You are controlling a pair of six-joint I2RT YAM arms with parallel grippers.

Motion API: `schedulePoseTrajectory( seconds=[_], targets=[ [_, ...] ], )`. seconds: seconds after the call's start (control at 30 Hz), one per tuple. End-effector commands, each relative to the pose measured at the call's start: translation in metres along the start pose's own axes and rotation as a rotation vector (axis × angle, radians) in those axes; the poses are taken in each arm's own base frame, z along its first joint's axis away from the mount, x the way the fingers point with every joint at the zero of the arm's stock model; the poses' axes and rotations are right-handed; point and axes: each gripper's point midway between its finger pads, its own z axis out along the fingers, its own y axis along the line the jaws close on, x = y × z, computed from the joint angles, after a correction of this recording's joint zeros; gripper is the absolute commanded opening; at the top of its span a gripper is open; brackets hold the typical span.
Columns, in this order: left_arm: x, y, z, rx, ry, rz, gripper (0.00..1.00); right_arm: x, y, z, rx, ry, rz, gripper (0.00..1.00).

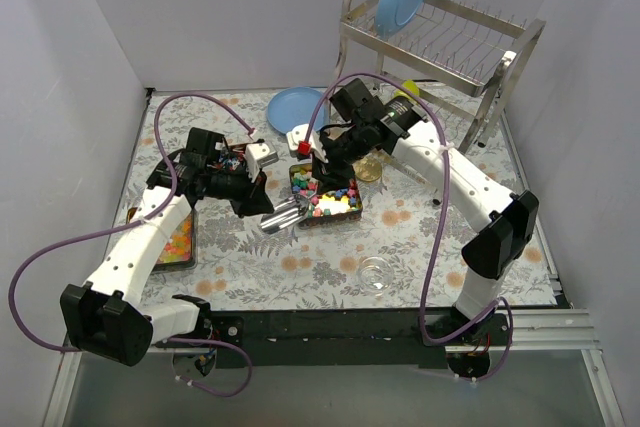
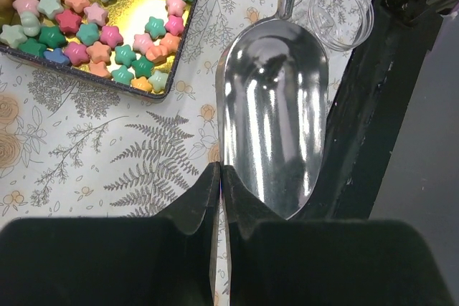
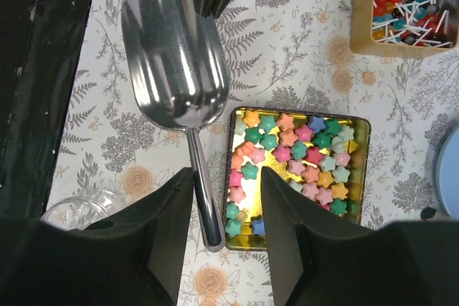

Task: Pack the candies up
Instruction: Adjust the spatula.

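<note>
The candies (image 3: 301,152) are small star-shaped sweets in mixed colours, lying in an open gold tin (image 3: 358,130) at mid-table (image 1: 340,209). Left of the tin my left gripper holds up a metal scoop (image 3: 172,62) with its handle (image 3: 202,191) pointing toward the right wrist camera. My right gripper (image 3: 226,177) hangs open over it, one finger beside the handle and the other over the tin's candies. My left gripper (image 2: 220,177) is shut, its tips pinched on the side rim of the scoop's bowl (image 2: 276,112). In the top view it sits at the scoop's left (image 1: 262,205).
A small clear jar (image 1: 376,271) stands toward the near edge. A box of lollipops (image 3: 405,5) lies at the left (image 1: 178,237). A blue plate (image 1: 295,107) and a dish rack (image 1: 440,42) with another plate stand at the back.
</note>
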Motion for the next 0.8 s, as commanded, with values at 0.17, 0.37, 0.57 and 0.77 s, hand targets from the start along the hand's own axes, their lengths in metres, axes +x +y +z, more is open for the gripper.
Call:
schedulePoseTrajectory(
  seconds=[0.17,0.37,0.57,0.77],
  targets=[
    [-0.016,-0.005,-0.007,-0.026,-0.054,0.05,0.0,-0.013,0.003,-0.003,-0.04,-0.032,-0.005,0.41],
    [-0.017,0.0,-0.005,-0.04,-0.062,0.049,0.0,-0.007,0.006,0.002,-0.101,0.0,0.004,0.37],
    [-0.018,0.003,-0.004,-0.046,-0.067,0.04,0.0,0.0,0.007,0.007,-0.126,0.019,0.027,0.38],
    [-0.016,0.005,-0.004,-0.055,-0.064,0.033,0.0,0.004,0.008,0.01,-0.128,0.019,0.067,0.4]
  ],
)
